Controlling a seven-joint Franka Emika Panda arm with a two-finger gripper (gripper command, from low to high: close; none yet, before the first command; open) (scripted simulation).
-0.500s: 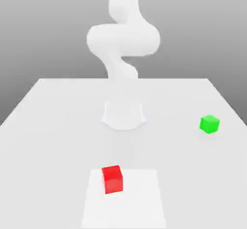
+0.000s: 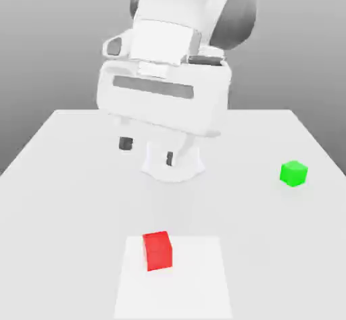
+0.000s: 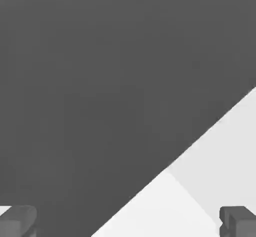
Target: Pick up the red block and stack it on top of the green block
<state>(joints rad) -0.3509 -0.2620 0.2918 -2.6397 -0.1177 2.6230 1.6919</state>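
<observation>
The red block (image 2: 157, 250) sits on the white table near its front edge, a small matte cube. The green block (image 2: 293, 173) rests on the table toward the exterior view's right, farther back. My gripper (image 2: 147, 151) hangs high above the table's middle, behind and above the red block, tilted, its big white hand facing the camera. Its two dark fingertips (image 2: 125, 143) stand wide apart, open, with nothing between them. In the hand view the gripper (image 3: 127, 223) frames a slanting edge of the table, with the fingertips (image 3: 18, 221) far apart.
A lighter square patch (image 2: 203, 278) marks the table (image 2: 61, 190) under the red block. The arm's white base (image 2: 186, 167) stands at the table's middle. Grey background lies beyond the table's far edge.
The arm has swung forward and down, bringing the hand with its open fingers over the table's middle. Both blocks stay where they were.
</observation>
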